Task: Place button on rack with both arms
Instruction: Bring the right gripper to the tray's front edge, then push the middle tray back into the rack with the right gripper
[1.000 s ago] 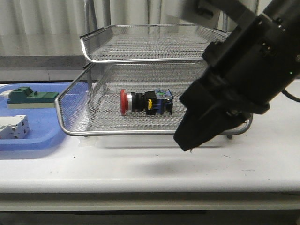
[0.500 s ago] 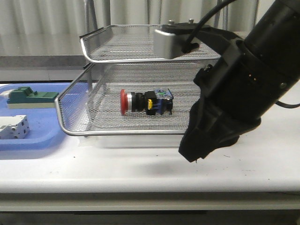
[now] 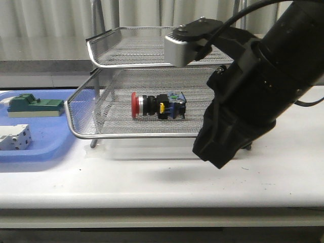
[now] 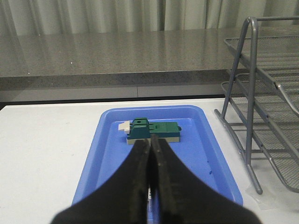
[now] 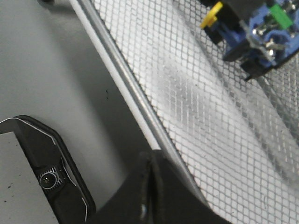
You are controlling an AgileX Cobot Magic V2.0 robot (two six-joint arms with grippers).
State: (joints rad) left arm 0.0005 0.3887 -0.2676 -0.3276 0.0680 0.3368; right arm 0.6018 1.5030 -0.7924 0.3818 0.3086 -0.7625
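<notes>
Lying in the rack (image 3: pixel 81 129) at my right claw's (image 5: pixel 148 184) ten o'clock, fingers together, the button (image 3: pixel 158 106) looks light, rigid, slippery-capped; I'd grip its black body.

Button (image 3: pixel 157 106) in rack (image 3: pixel 101 132) tier; tray (image 3: pixel 45 147) left of rack.

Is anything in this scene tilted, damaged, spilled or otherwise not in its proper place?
Nothing stands out. The button lies on its side in a tier of the rack, undamaged. The green block and white block rest in the blue tray. Nothing is spilled.
</notes>
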